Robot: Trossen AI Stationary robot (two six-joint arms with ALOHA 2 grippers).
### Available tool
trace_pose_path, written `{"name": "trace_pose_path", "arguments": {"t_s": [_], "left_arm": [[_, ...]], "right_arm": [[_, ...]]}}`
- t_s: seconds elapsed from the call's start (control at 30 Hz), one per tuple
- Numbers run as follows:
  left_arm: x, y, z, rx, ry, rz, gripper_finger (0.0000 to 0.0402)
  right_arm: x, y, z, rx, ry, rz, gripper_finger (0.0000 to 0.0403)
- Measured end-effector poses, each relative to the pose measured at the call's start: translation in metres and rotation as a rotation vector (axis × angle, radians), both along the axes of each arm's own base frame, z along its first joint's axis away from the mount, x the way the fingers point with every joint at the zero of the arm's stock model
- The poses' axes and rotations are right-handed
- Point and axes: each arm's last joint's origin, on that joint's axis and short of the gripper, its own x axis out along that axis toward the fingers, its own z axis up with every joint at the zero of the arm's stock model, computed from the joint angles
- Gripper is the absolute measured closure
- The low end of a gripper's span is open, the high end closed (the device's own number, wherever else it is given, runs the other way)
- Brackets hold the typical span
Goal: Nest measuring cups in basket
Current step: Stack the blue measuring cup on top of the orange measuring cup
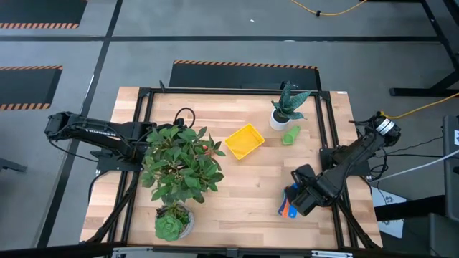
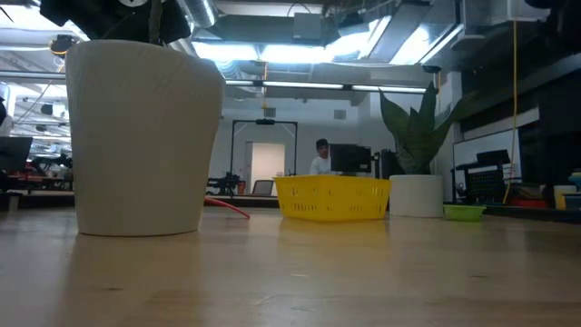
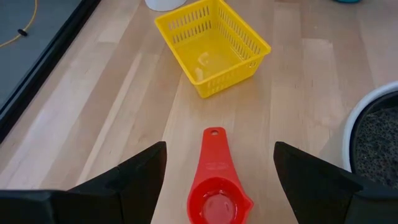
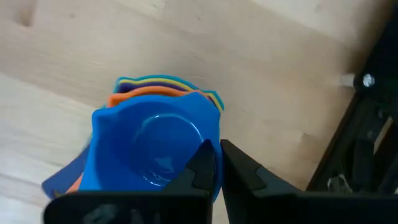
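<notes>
The yellow basket [image 1: 244, 140] [image 3: 211, 46] [image 2: 331, 198] sits mid-table on its base. A red-orange measuring cup [image 3: 214, 186] lies on the wood with its handle toward the basket. My left gripper [image 3: 221, 146] is open, one finger on each side of that cup, touching nothing; in the high view the leafy plant hides it. A green cup [image 1: 290, 135] [image 2: 465, 212] rests beside the far white pot. My right gripper [image 1: 295, 195] [image 4: 221, 158], near the table's right near corner, is shut on a nested stack of cups [image 4: 155, 140] [image 1: 287, 208], blue on top. My right gripper holds the stack by the blue top cup's rim [image 4: 214, 146], on the side nearest the wrist camera. One finger [image 4: 202, 165] is inside the bowl and the other outside the wall. Orange, yellow and purple rims show beneath. Whether the stack is lifted off the wood, I cannot tell.
A large leafy plant [image 1: 179, 165] in a white pot [image 2: 141, 136] stands beside my left arm. A small succulent [image 1: 172, 226] sits at the near edge, and a spiky plant in a white pot [image 1: 280, 118] stands at the far side. A person [image 2: 320, 154] sits beyond the table.
</notes>
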Motion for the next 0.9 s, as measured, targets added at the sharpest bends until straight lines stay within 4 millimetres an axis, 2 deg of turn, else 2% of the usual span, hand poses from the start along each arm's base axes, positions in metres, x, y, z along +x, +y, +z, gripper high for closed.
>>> {"name": "trace_pose_path", "arguments": {"t_s": [0.27,0.77,0.9], "left_arm": [[0.0,0.0,0.0,0.0,0.0,0.0,0.0111],[0.0,0.0,0.0001,0.0,0.0,0.0,0.0111],[0.0,0.0001,0.0001,0.0,0.0,0.0,0.0111]], "right_arm": [[-0.0005,0.001,-0.0021,0.03,0.01,-0.088,0.0383],[-0.0005,0.001,-0.0021,0.03,0.011,-0.087,0.0383],[0.0002,0.0003,-0.002,0.005,-0.014,-0.082,0.037]]}}
